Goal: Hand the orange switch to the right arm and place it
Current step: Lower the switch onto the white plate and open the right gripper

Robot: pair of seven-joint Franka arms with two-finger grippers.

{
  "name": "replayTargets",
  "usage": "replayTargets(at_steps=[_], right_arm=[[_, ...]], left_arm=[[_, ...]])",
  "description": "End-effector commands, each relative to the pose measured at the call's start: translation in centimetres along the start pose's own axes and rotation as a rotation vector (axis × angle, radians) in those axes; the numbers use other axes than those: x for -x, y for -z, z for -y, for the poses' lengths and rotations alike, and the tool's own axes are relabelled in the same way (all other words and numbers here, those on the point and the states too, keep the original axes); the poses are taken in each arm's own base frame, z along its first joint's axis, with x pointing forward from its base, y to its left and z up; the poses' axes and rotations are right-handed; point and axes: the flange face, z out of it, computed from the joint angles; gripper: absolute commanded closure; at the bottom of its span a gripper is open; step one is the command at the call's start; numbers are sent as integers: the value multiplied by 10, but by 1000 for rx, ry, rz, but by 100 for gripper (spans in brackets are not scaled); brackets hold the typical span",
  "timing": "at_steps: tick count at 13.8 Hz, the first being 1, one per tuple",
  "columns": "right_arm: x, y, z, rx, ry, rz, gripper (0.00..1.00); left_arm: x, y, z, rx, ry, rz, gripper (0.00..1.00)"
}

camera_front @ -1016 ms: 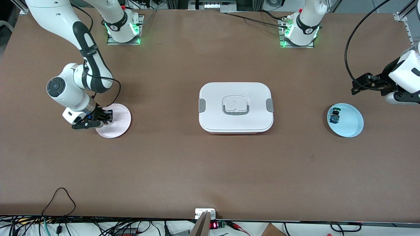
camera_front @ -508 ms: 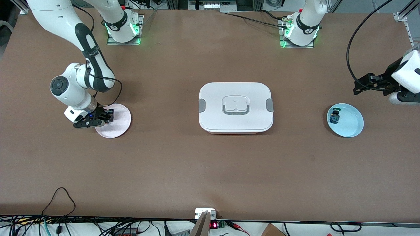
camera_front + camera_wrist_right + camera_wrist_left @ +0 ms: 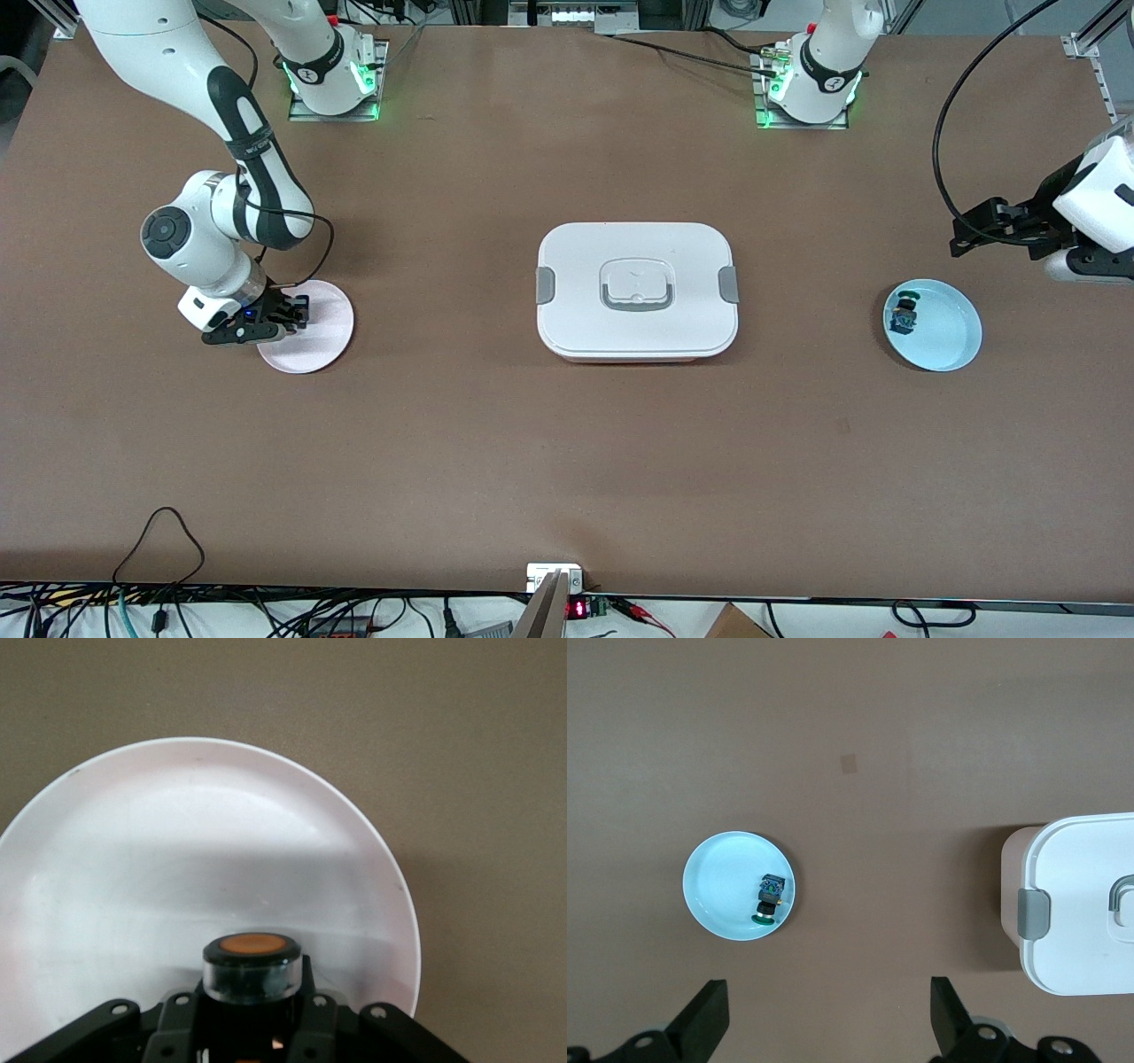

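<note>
Right claw (image 3: 292, 319) low over the pink plate (image 3: 321, 341), at the plate's edge toward the right arm's end of the surface (image 3: 567, 461); slim black fingers clamped tight on the orange switch (image 3: 252, 967). Stubby dark cylinder, glossy translucent collar, flat round orange cap facing out from between the fingers, seen just above the plate's smooth, shallow, softly shining dish. Right arm (image 3: 221, 177) white, jointed, bent sharply down from its base, small blue light near the wrist.

Left claw (image 3: 828, 1028) raised over bare surface near the left arm's end, black open-linkage fingers spread wide, nothing between them. Light blue plate (image 3: 948, 341) round, glossy, resting on the surface close by; inside it, toward the rim, a small dark blue component with a green cap (image 3: 904, 315), lying on its side.

White box (image 3: 637, 290) at mid-surface: rounded rectangle, smooth matte plastic lid, grey clips at both short ends, recessed grey-rimmed handle in the centre. Surface itself a flat, dull brown sheet, faintly mottled.
</note>
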Motion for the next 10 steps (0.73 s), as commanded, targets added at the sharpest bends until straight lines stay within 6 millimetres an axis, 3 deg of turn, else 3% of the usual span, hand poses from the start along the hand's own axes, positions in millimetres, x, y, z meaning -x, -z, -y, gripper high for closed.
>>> replayTargets(at_steps=[1,4,6,7,8,10], right_arm=[[1,5,3,-9,-11,-21,78],[0,6,3,-9,-11,-23,61],[0,6,3,-9,-11,-24,28],[-1,7,2,-8,-12,-26,6],[-2,8,2,-9,-12,-29,0],[-5,13,2,-11,-12,-36,0]], left_arm=[[6,9,-1,10,-4,-23,0],[4,8,4,22,8,-26,0],[4,9,7,11,13,-31,0],[3,7,9,11,16,-28,0],[3,6,10,9,17,-25,0],[5,7,8,9,13,-18,0]])
